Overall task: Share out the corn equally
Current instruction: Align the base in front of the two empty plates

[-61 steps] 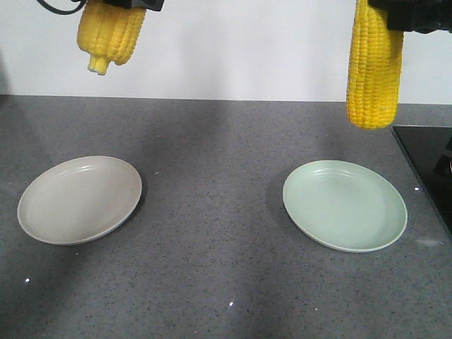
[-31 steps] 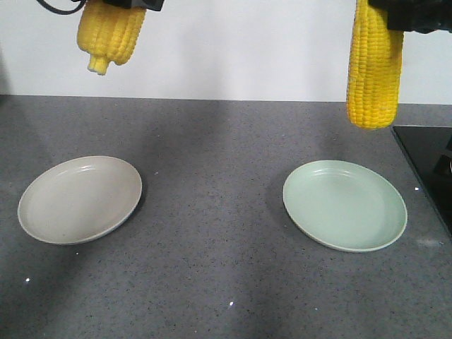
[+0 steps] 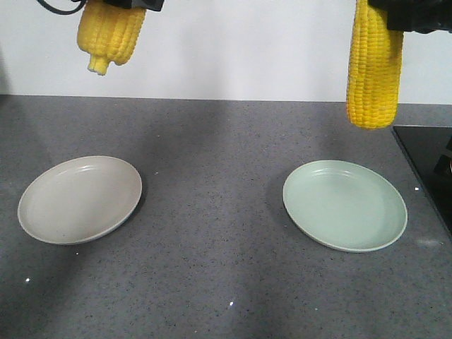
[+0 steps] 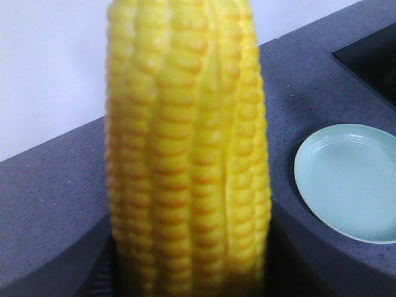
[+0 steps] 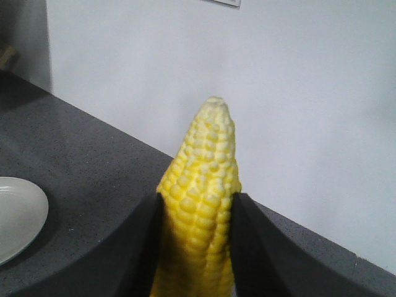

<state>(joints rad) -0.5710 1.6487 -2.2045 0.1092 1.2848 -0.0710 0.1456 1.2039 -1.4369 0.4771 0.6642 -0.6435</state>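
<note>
A plain white wall (image 3: 247, 49) stands behind the right claw (image 3: 131, 3) and the left claw (image 3: 406, 14), meeting the bench (image 3: 212, 282) in a straight line well below both. The bench is dark grey and finely speckled, with a few tiny bright glints near its front edge. Below the left claw, on its outer side, a glossy black panel (image 3: 427, 162) lies flush in the bench top. Soft, broad shadows fall on the bench beneath each claw. Light is even and diffuse. Beyond the right claw, the wall darkens at a shaded corner (image 5: 25, 43).
</note>
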